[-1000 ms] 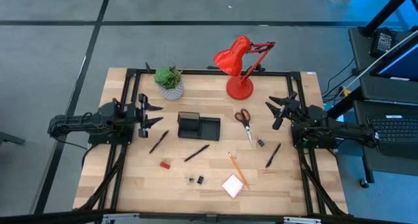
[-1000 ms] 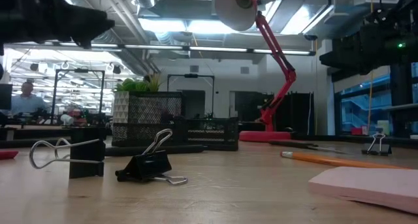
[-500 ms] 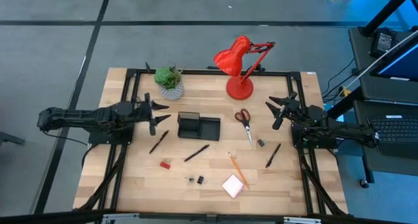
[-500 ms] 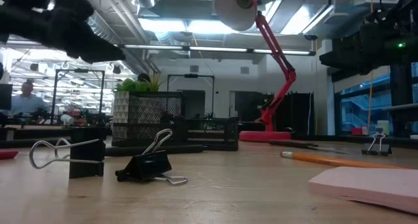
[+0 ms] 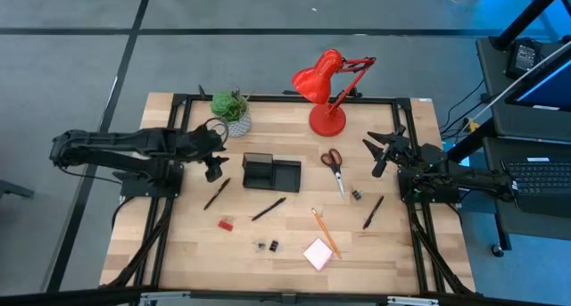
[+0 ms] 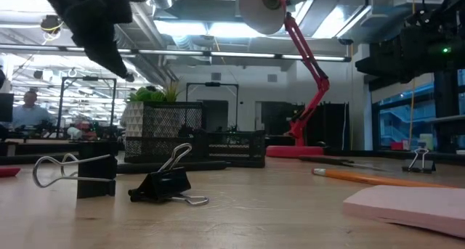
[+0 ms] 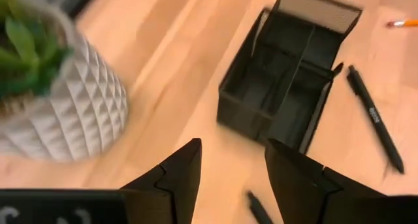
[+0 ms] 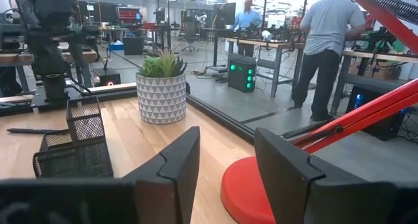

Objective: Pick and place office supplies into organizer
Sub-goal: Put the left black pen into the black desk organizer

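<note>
the organizer, a light stiff mesh tray, sits mid-table. the red-handled scissors to its right are rigid; best pinched across the blades. the black pen at its left is slim, likely slippery; take it mid-barrel. left gripper hovers well above that pen, fingers apart, empty. right gripper waits right, part-open, empty. binder clips near the front edge are hard to make out from above.

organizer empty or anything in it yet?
Empty. The left wrist view looks down into the organizer and its compartments are bare; a pen lies beside it on the table.
</note>
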